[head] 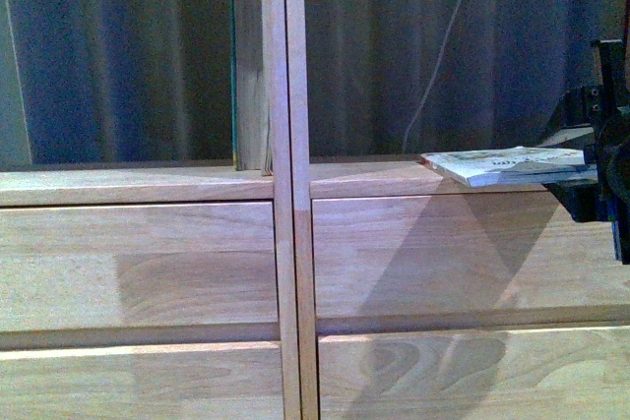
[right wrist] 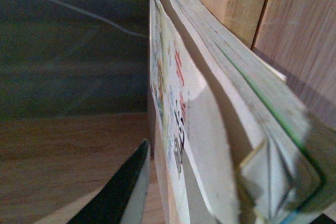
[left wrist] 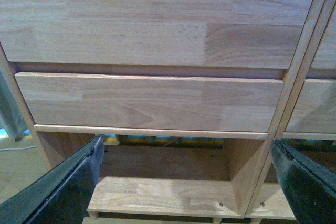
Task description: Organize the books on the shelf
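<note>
The pale wood shelf (head: 138,184) fills the front view, with two open bays above plain drawer fronts (head: 138,263). A thicker teal-covered book (head: 251,66) stands upright in the left bay against the centre divider (head: 285,76). My right gripper (head: 583,166) is shut on the white-covered paperback (head: 507,164), holding it flat just above the right bay's board. In the right wrist view the paperback (right wrist: 210,129) shows edge-on beside one dark finger (right wrist: 118,192). My left gripper (left wrist: 186,182) is open with nothing between its fingers, low in front of the left drawers (left wrist: 152,103).
A thin white cable (head: 443,46) hangs behind the right bay's open back. Below the drawers an open space (left wrist: 163,161) sits over the shelf's bottom board (left wrist: 163,195). The right bay's wall (right wrist: 299,40) is close beside the paperback.
</note>
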Available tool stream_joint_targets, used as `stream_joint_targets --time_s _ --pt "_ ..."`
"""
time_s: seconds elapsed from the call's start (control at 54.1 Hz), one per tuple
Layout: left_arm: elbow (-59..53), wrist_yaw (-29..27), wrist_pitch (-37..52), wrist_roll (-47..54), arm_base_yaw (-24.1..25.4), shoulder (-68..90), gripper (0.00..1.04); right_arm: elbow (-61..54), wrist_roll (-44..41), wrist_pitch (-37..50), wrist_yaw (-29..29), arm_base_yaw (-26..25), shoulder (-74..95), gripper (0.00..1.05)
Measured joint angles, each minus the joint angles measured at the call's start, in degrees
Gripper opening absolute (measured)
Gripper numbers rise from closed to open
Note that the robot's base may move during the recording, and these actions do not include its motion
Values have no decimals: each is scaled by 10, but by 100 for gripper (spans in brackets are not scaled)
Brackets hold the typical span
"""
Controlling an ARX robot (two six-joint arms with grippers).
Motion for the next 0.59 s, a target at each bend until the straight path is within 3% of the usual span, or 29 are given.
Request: stream_joint_targets --time_s 0.203,0.333,0.407,0.444,0.499,0.555,0.592 --pt "0 0 0 0 0 0 97 -22 1 26 -5 -2 0 11" --pt "0 11 0 -1 2 1 97 -38 9 45 -17 -5 -5 7" --pt "3 156 28 -5 55 37 97 -48 12 56 -30 -8 -14 7" --pt "9 274 75 -8 113 95 97 -54 14 66 -37 -9 -24 7" --pt "31 374 149 -10 182 179 97 -59 17 79 -54 -12 -40 7" --pt "66 413 209 -13 224 262 97 -63 21 89 -63 -16 -58 7" --pt "87 409 238 -11 236 306 97 -65 24 96 -69 -18 -70 7"
